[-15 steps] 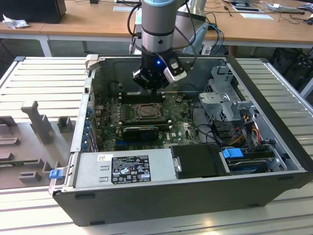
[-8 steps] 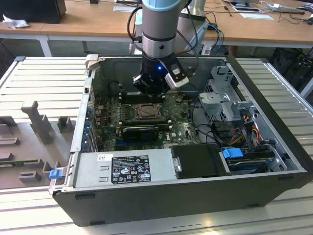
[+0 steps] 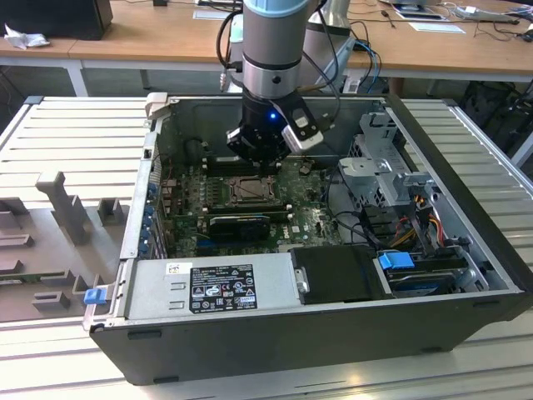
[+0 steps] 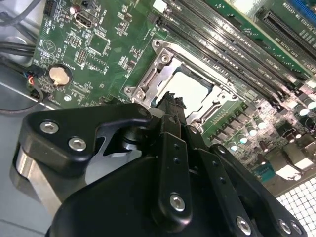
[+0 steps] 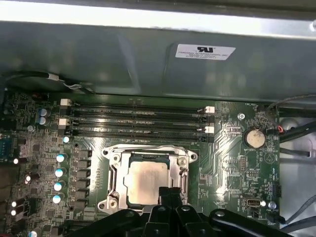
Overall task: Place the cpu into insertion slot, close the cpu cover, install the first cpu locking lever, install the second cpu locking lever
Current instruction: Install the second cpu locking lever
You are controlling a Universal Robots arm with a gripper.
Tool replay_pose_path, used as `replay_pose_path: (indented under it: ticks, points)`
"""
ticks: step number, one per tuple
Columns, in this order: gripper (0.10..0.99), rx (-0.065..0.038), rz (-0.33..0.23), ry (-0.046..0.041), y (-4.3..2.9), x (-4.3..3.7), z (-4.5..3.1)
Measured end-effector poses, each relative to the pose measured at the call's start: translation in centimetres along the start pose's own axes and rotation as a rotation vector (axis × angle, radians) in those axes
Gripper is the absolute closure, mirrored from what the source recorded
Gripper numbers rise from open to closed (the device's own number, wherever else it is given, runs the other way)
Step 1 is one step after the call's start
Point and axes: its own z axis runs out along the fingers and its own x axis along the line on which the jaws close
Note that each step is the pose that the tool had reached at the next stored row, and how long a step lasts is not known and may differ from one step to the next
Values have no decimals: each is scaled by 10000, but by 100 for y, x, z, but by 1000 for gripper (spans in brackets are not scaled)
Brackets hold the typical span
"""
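Observation:
The cpu (image 5: 147,178) lies flat in the insertion slot (image 5: 144,149), its pale metal top facing up. The silver cpu cover (image 5: 114,174) lies down around it, and the chip shows through the cover's window. My gripper (image 5: 169,191) hangs just above the near edge of the cpu, with its black fingertips pressed together and nothing between them. The second wrist view has the same fingertips (image 4: 170,101) at the edge of the cpu (image 4: 190,89), framed by the cover (image 4: 157,68). In the exterior view my gripper (image 3: 260,162) stands over the socket (image 3: 248,192) inside the open computer case.
Long black memory slots (image 5: 136,121) run just beyond the socket. A coin battery (image 5: 254,138) and cables lie to one side. The case wall (image 5: 148,64) rises behind the board. The power supply (image 3: 208,287) and drive cage (image 3: 387,171) crowd the case.

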Motion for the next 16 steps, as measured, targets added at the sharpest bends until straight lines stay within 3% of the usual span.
replay_pose_path:
  ticks: [4,8,16]
  points:
    - [980,-11,1,-1,-84,11,-8]
    - [980,-93,12,89,-171,15,-13]
    - [980,-119,19,145,-322,23,-9]
